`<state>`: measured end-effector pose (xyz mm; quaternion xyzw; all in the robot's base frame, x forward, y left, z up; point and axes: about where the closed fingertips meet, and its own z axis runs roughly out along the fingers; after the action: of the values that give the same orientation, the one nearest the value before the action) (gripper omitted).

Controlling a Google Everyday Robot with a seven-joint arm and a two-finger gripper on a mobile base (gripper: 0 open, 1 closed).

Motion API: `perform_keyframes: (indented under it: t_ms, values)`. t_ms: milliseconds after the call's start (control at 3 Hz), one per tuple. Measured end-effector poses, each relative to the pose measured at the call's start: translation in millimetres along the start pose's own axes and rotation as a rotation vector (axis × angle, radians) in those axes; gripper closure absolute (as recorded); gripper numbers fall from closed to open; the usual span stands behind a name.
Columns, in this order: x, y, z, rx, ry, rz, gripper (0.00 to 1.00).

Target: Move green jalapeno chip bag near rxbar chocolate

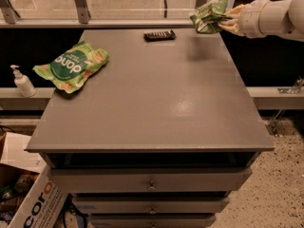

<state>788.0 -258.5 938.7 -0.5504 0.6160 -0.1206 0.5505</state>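
Currently my pincer (224, 22) is at the far right corner of the counter (156, 103), reaching in from the right, clamped on one end of the green jalapeno chip bag (206, 15). I see the bag held in the air above the counter's back right corner, crumpled, with its shadow on the surface below. The rxbar chocolate (160, 34) lies flat near the back edge, left of the bag and apart from it. A brighter green chip bag (71, 65) lies at the counter's left edge, well apart from both. A pump bottle (22, 82) stands on a ledge to the left. A cardboard box (33, 201) sits on the floor at lower left. Drawers (151, 179) run along the counter's front.
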Motion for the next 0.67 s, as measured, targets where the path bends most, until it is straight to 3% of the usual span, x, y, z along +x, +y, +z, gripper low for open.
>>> perform_keyframes:
  t_ms: [333,667]
  values:
    - [11.6,-8.3,23.4,0.024,0.027,-0.029,1.00]
    - [21.0,0.6,46.4,0.008,0.043,-0.030,1.00]
